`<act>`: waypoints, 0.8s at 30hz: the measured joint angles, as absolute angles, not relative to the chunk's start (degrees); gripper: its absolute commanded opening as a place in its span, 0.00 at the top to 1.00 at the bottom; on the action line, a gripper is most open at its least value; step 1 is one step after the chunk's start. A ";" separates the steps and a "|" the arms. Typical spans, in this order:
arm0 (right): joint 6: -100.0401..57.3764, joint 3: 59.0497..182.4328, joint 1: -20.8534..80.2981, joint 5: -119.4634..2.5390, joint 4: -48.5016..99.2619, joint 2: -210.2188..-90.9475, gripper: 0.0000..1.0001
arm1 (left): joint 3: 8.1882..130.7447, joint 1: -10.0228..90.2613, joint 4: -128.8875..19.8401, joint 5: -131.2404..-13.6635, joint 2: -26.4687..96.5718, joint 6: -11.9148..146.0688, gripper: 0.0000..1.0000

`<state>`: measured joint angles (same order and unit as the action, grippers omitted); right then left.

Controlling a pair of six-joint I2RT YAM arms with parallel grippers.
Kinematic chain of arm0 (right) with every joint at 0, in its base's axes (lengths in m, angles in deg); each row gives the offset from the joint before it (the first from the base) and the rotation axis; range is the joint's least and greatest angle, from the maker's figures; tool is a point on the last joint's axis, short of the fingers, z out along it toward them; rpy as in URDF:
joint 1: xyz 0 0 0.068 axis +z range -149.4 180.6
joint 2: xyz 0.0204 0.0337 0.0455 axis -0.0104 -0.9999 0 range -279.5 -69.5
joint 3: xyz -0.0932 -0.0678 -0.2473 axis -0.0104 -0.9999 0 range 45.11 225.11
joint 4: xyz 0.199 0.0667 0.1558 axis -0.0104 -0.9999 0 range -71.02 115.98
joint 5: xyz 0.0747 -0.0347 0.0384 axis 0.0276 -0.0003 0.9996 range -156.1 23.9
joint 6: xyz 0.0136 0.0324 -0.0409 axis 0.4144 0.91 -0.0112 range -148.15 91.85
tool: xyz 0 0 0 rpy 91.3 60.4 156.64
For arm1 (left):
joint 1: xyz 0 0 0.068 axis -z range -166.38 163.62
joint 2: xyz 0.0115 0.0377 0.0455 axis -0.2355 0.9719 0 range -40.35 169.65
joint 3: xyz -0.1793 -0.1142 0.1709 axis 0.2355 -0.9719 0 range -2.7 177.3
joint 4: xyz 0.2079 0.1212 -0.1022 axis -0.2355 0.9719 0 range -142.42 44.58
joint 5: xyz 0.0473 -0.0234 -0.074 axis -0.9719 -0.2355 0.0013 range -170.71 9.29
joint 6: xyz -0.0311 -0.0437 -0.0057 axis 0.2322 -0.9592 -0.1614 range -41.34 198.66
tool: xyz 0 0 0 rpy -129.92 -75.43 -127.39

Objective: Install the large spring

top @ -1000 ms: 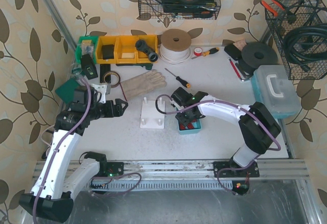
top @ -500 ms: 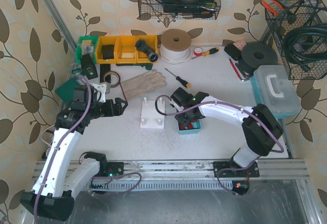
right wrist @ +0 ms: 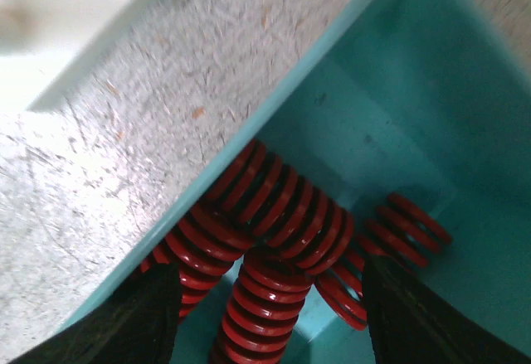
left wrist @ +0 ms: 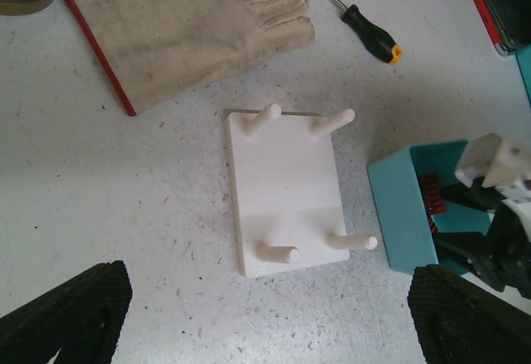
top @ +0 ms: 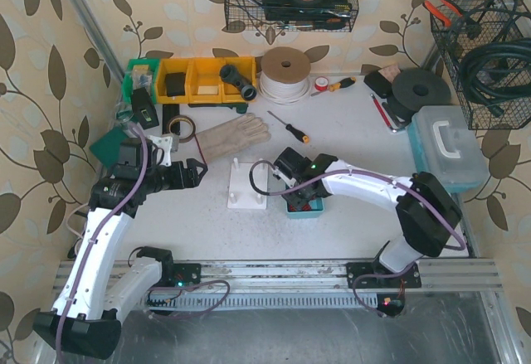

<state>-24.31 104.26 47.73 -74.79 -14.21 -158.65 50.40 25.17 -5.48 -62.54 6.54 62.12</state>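
Observation:
A white peg board (top: 247,190) with four upright pegs lies mid-table; it also shows in the left wrist view (left wrist: 286,190). To its right is a teal tray (top: 314,207) of red springs (left wrist: 427,198). My right gripper (top: 292,190) is open and lowered into the tray (right wrist: 390,132). Its fingers (right wrist: 149,314) straddle several large red springs (right wrist: 278,215), with one spring (right wrist: 270,306) standing on end between them, not clamped. A thinner spring (right wrist: 411,231) lies to the right. My left gripper (top: 195,173) is open and empty, left of the board, with its fingertips (left wrist: 70,314) above bare table.
A work glove (top: 232,138) and a screwdriver (top: 289,128) lie behind the board. Yellow bins (top: 203,80), a tape roll (top: 284,70) and a teal toolbox (top: 448,148) stand further back and right. A tape ring (top: 179,125) lies at the left.
My right gripper has barely moved and is still at the teal tray, over the springs. The left arm has not moved.

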 measured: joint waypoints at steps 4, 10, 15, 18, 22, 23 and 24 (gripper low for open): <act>-24.05 103.50 47.90 -75.58 -14.86 -160.74 0.40 | 50.40 25.17 -5.48 -62.54 6.54 62.12 0.06; -23.70 103.50 47.90 -76.02 -14.89 -161.09 0.40 | 50.40 25.17 -5.48 -62.52 6.54 62.12 0.06; -23.72 103.80 48.06 -76.06 -14.80 -162.27 0.40 | 50.40 25.17 -5.48 -62.52 6.54 62.12 0.06; -23.72 104.74 48.06 -76.30 -15.45 -163.13 0.40 | 50.40 25.17 -5.48 -62.52 6.54 62.12 0.06; -23.74 106.51 48.10 -77.61 -15.59 -164.74 0.40 | 50.38 25.17 -5.48 -62.52 6.54 62.12 0.06; -23.74 106.86 48.12 -78.03 -15.50 -165.05 0.40 | 50.36 25.17 -5.48 -62.52 6.54 62.12 0.06; -23.74 107.17 48.12 -78.40 -15.43 -165.33 0.40 | 50.36 25.17 -5.48 -62.52 6.54 62.12 0.06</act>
